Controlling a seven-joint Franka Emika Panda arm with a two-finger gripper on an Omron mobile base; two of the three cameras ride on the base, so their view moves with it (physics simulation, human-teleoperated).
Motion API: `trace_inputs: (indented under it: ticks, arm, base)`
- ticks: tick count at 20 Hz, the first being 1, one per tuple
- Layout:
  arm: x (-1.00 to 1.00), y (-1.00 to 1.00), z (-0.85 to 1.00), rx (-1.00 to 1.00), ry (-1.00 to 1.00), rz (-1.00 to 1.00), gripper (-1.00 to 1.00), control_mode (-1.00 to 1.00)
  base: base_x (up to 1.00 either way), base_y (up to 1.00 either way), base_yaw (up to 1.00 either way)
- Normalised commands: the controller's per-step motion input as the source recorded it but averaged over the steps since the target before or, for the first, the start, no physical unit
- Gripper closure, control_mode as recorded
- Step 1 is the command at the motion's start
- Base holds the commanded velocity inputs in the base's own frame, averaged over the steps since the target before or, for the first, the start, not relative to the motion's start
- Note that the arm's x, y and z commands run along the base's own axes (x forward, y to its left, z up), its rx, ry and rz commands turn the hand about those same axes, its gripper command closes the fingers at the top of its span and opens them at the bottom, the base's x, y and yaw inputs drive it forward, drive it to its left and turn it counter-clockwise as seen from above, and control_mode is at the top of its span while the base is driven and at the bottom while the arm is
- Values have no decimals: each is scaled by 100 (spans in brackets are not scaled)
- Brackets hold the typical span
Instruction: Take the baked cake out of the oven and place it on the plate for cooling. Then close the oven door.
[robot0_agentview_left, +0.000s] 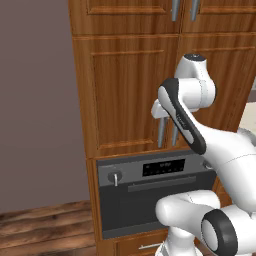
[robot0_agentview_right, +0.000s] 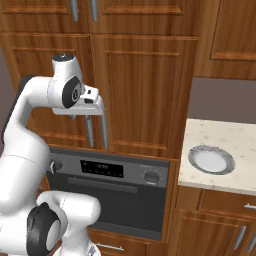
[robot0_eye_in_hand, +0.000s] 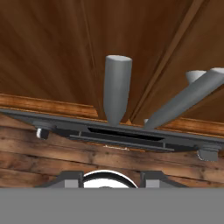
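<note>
Hovering high before the brown wooden cabinet doors (robot0_agentview_right: 145, 90) with their vertical silver handles (robot0_eye_in_hand: 116, 87), two-finger claw (robot0_agentview_right: 92, 102) empty, jaw gap impossible to judge. Directly below: dark grey-black oven door (robot0_agentview_left: 150, 205), shut against the built-in black oven (robot0_agentview_right: 107, 192), probably stiff and hinged, best taken midway along its long horizontal bar handle (robot0_agentview_right: 102, 184). Well off to the right, round grey-rimmed plate (robot0_agentview_right: 211, 160) on the pale counter (robot0_agentview_right: 240, 140).
</note>
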Motion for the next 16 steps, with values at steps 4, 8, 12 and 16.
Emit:
trace_inputs:
  ticks: [4, 8, 12, 16]
  arm:
    - [0, 0, 0, 0, 0, 0, -100, 100]
    - [0, 0, 0, 0, 0, 0, -100, 100]
    - [0, 0, 0, 0, 0, 0, -100, 100]
    - [0, 0, 0, 0, 0, 0, -100, 100]
  base:
    - [0, 0, 0]
    - [0, 0, 0]
    - [0, -3, 0]
    - [-22, -11, 1]
